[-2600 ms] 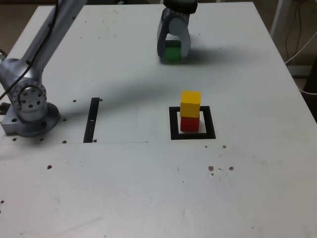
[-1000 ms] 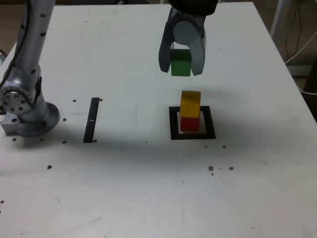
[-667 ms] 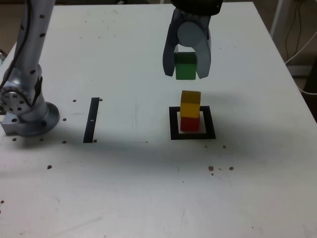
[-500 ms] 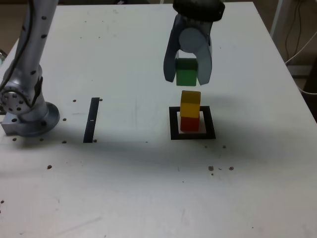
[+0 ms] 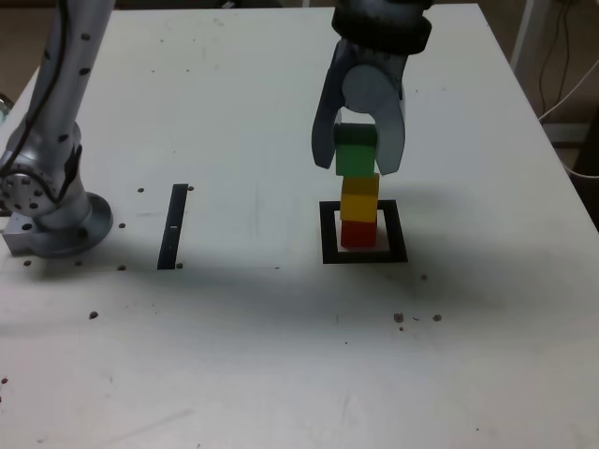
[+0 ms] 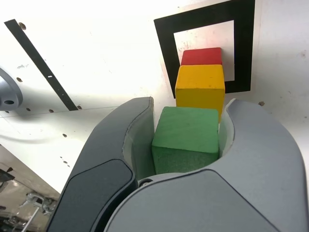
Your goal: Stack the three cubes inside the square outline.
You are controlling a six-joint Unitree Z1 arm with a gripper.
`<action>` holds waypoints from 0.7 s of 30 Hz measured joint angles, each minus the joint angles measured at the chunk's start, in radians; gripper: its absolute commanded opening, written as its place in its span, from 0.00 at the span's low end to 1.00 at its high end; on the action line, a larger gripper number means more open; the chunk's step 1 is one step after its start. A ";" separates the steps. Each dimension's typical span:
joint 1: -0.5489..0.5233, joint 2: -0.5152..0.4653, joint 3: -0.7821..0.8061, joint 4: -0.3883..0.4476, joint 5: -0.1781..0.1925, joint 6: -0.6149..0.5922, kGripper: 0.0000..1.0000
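My gripper [image 5: 357, 166] is shut on the green cube [image 5: 356, 152], which hangs just above the yellow cube [image 5: 359, 197]; I cannot tell whether the two touch. The yellow cube rests on the red cube [image 5: 357, 233], and both stand inside the square outline [image 5: 327, 235]. In the wrist view the green cube [image 6: 187, 138] sits between the two grey fingers [image 6: 134, 140], with the yellow cube [image 6: 200, 87], the red cube [image 6: 201, 56] and the square outline [image 6: 165, 48] beyond it.
A narrow black strip [image 5: 173, 226] lies on the white table [image 5: 281, 355] at the exterior view's left of the outline. The arm's grey base [image 5: 51, 210] stands at the exterior view's far left. Cables hang past the table's right edge.
The gripper has carried the green cube from the far side of the table toward the camera and up, until it is right over the yellow cube. The two stacked cubes have not moved.
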 measured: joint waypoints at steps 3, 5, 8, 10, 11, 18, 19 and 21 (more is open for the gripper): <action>-0.001 0.016 -0.001 0.000 -0.004 0.000 0.39; -0.002 0.025 -0.001 -0.001 -0.006 0.000 0.39; -0.003 0.034 -0.001 -0.003 -0.008 0.000 0.39; -0.003 0.036 -0.001 -0.004 -0.008 0.000 0.39; -0.003 0.037 -0.001 -0.004 -0.008 0.000 0.39; -0.003 0.043 0.002 -0.008 -0.008 0.002 0.56; -0.003 0.045 0.004 -0.009 -0.008 0.005 0.62; -0.003 0.051 0.007 -0.012 -0.009 0.015 0.76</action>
